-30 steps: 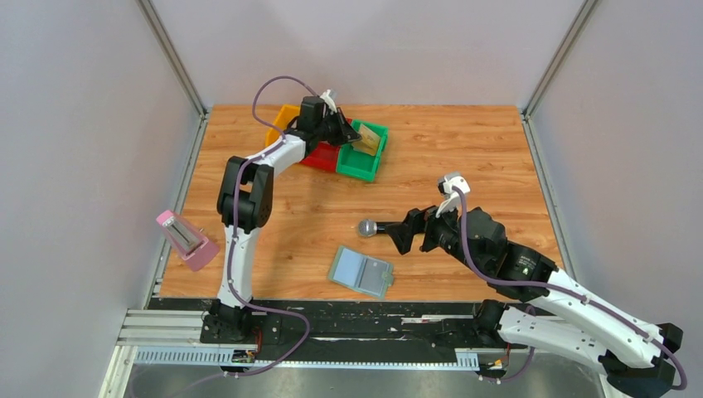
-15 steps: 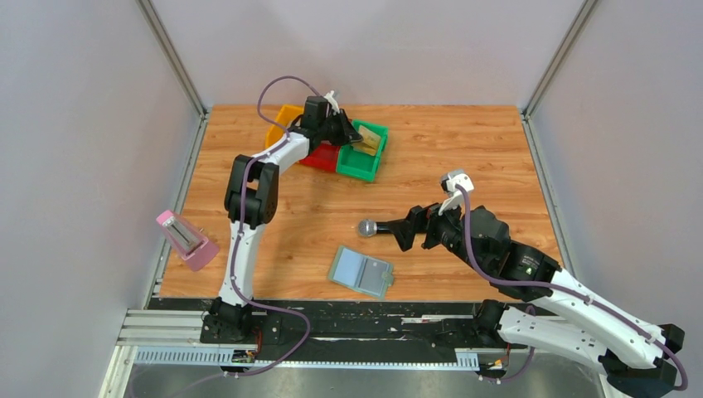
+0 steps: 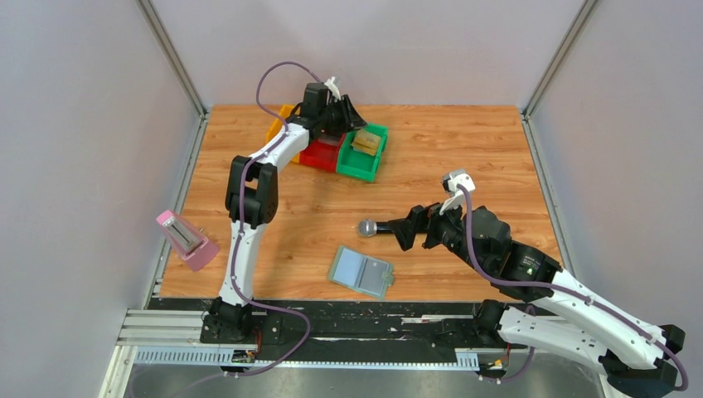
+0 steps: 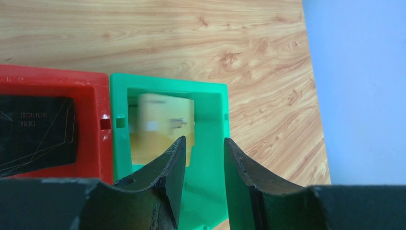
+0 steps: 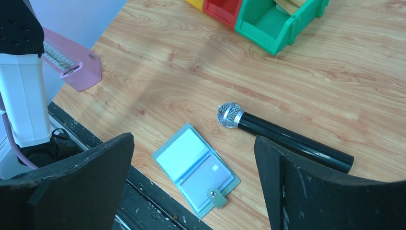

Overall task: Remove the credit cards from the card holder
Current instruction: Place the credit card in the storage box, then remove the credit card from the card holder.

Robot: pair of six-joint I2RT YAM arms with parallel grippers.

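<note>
Jaws on both arms released, gold card [image 4: 162, 122] lying in green bin [image 4: 213, 158]

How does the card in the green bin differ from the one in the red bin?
Colour: the gold card is pale yellow; the black card is dark with faint lettering and line art. Place: the gold card sits in the green bin, the black card in the red bin. Sharpness: the gold card is blurred in the left wrist view, the black card crisp. Both are out of the holder.
</note>
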